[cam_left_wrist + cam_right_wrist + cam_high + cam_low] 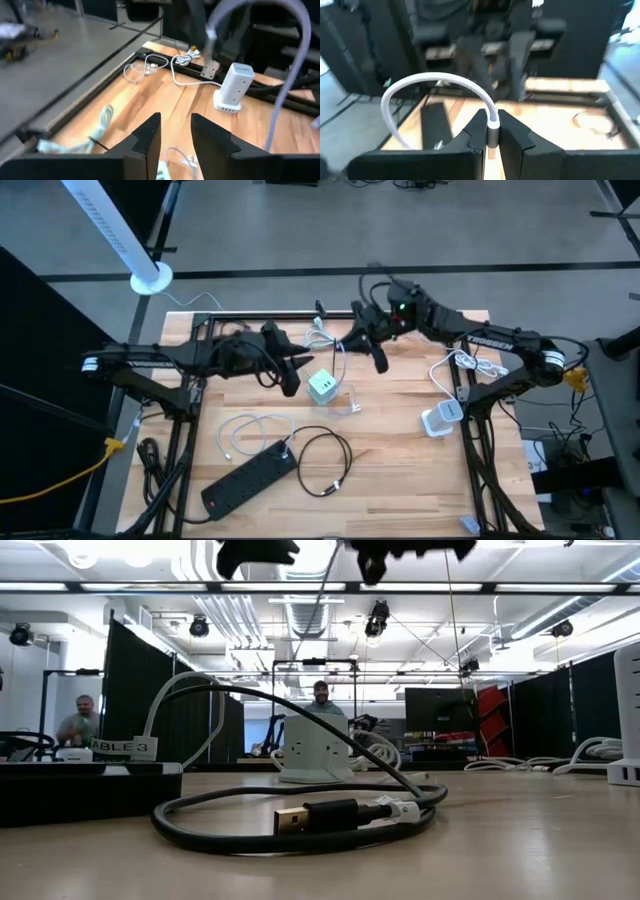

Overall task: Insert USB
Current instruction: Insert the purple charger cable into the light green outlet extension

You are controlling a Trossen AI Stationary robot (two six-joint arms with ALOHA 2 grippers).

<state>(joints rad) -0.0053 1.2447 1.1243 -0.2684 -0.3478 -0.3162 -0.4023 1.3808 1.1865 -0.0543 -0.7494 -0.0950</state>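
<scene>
Right gripper [492, 134], seen in the right wrist view, pinches the silver plug end of a white USB cable [434, 80], which arcs up and away from the fingers. In the high view this gripper [378, 358] hangs at upper centre of the frame, above and right of the white charging cube [323, 386] standing at centre on the wooden surface [400, 450]. Left gripper [289, 380] sits just left of the cube; in the left wrist view its fingers [148, 135] are spread with nothing between them. A second white charger [441, 418] stands at right. A black power strip [249, 477] lies at lower left, with a coiled black cable [325, 460] beside it.
</scene>
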